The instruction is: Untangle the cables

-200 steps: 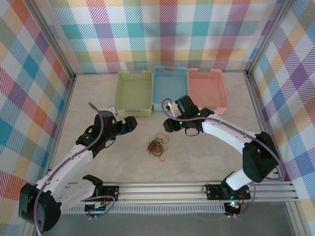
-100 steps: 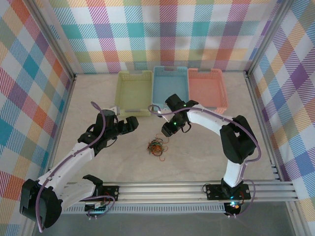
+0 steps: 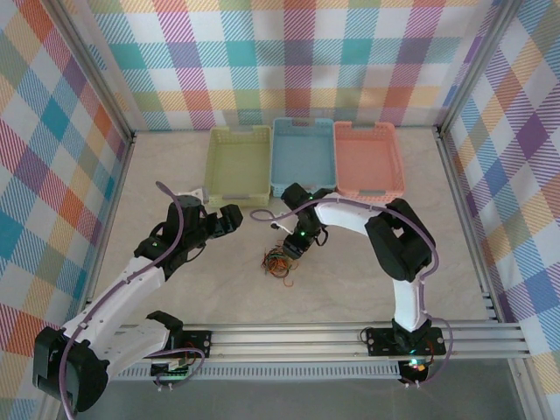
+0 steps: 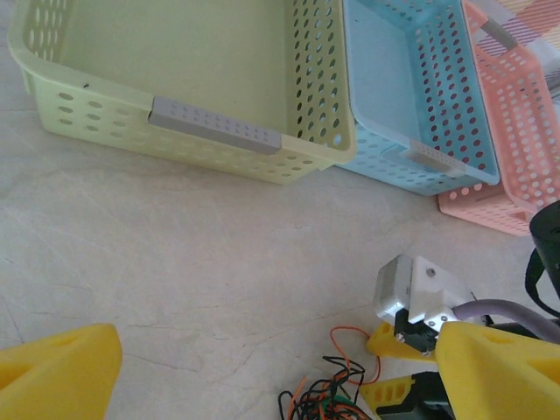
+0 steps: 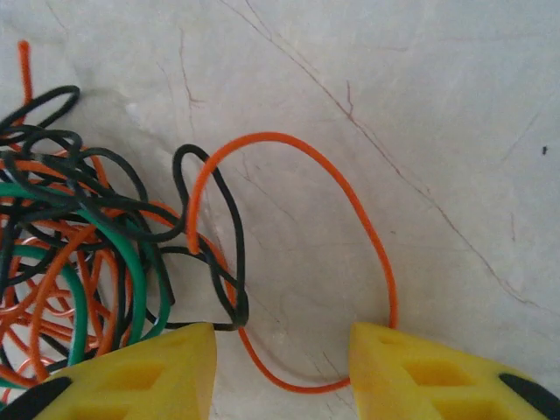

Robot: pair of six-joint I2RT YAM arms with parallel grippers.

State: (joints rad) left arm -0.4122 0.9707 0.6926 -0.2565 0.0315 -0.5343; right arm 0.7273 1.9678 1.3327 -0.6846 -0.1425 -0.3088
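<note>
The cables [image 3: 278, 261] lie in one small tangle of thin orange, black and green wires on the table, between the two arms. My right gripper [image 3: 291, 248] is low at the tangle's upper right edge. In the right wrist view it [image 5: 280, 372] stands open, and an orange loop [image 5: 367, 236] runs across the gap between its yellow fingers [image 5: 149, 367] without being pinched. My left gripper [image 3: 229, 219] hovers to the left of the tangle, wide open and holding nothing. In the left wrist view the tangle [image 4: 328, 398] and the right gripper [image 4: 385, 367] sit at the lower edge.
Three empty perforated baskets stand side by side at the back: yellow-green [image 3: 238, 164], blue [image 3: 303, 156] and salmon pink [image 3: 368, 157]. The yellow-green basket's near rim [image 4: 214, 127] is just ahead of my left gripper. Checked walls enclose the table.
My right arm has swung left and down from near the blue basket to the tangle, its jaws narrowing a little. The left arm has barely moved.
</note>
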